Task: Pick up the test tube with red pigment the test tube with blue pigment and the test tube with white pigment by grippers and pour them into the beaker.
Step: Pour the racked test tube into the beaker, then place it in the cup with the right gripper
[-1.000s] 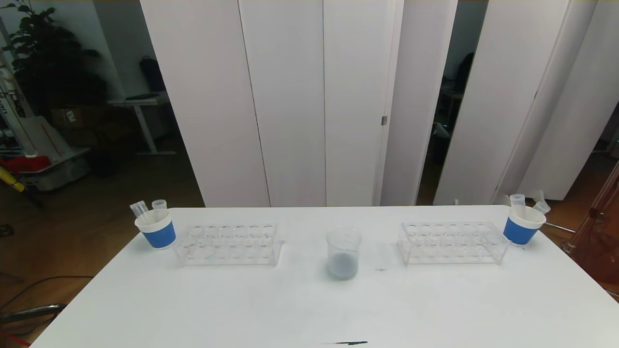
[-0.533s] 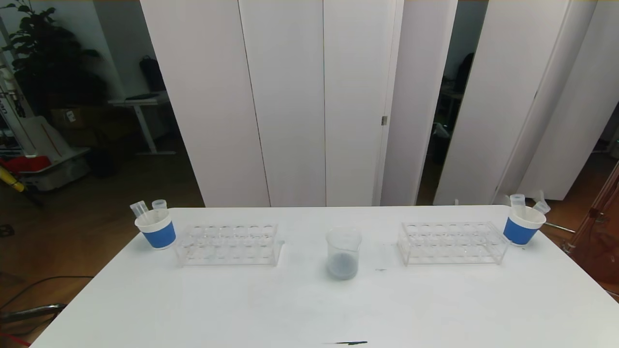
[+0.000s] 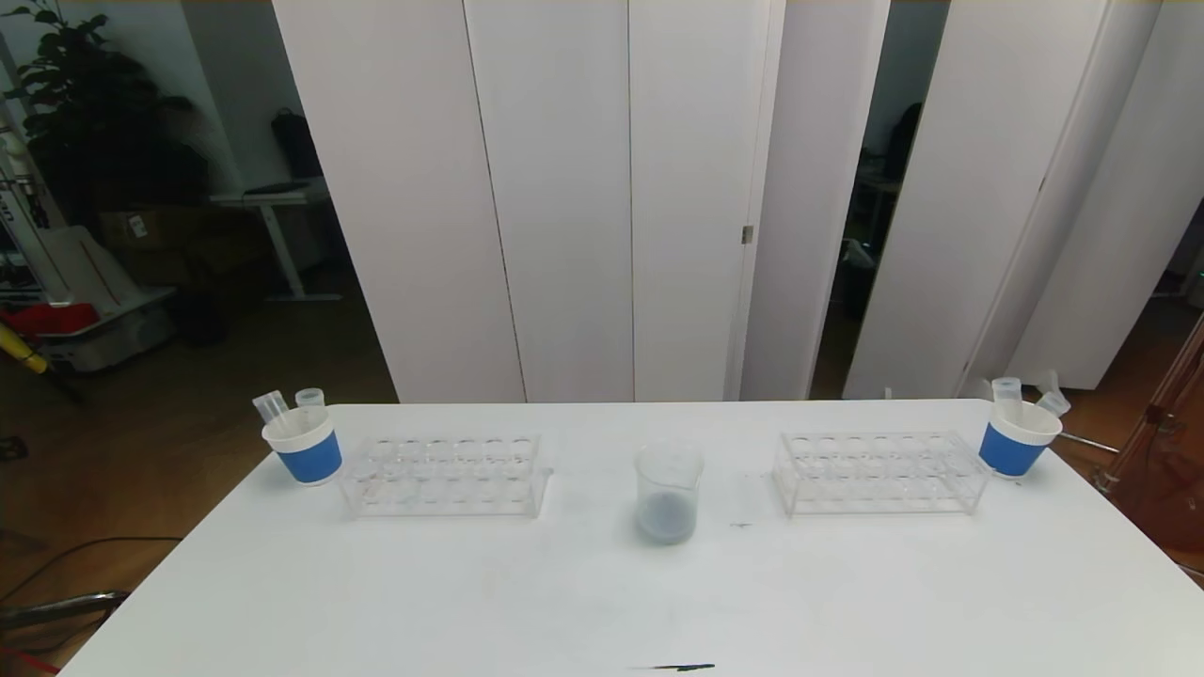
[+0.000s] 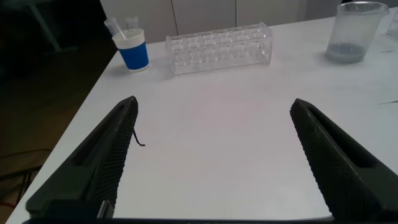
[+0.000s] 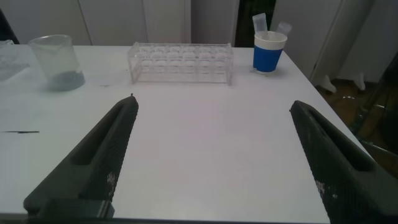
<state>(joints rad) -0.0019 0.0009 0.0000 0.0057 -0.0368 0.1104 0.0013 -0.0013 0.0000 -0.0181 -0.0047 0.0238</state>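
Beaker (image 3: 668, 494) stands mid-table with greyish liquid at its bottom, between two clear racks (image 3: 442, 475) (image 3: 879, 472). Blue cups (image 3: 304, 447) (image 3: 1018, 438) holding tubes flank the racks. Left gripper (image 4: 211, 162) and right gripper (image 5: 211, 162) hover spread wide, grasping nothing.

white folding panels (image 3: 564, 197) stand behind the white table (image 3: 602, 602), a dark plant (image 3: 85, 113) over wooden floor (image 3: 188, 423)
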